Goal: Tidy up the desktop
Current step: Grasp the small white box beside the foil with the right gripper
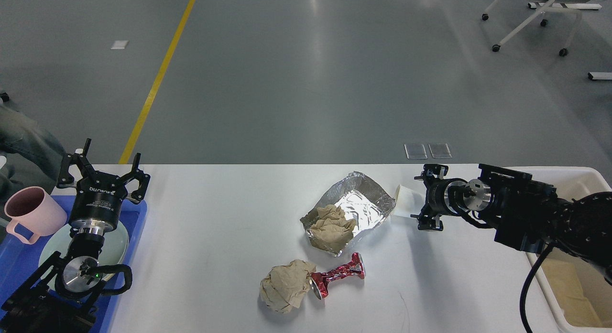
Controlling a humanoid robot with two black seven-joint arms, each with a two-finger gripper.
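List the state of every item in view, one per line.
Left pincer: open, empty, above tray.
Right pincer: open, around paper cup.
Paper cup: on its side.
Can: crushed.
Foil: opened, holding crumpled paper.
Mug: upright.

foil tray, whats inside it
A crumpled brown paper wad sits in the near end of the foil tray; the rest shows bare shiny foil. Anything under the wad is covered.
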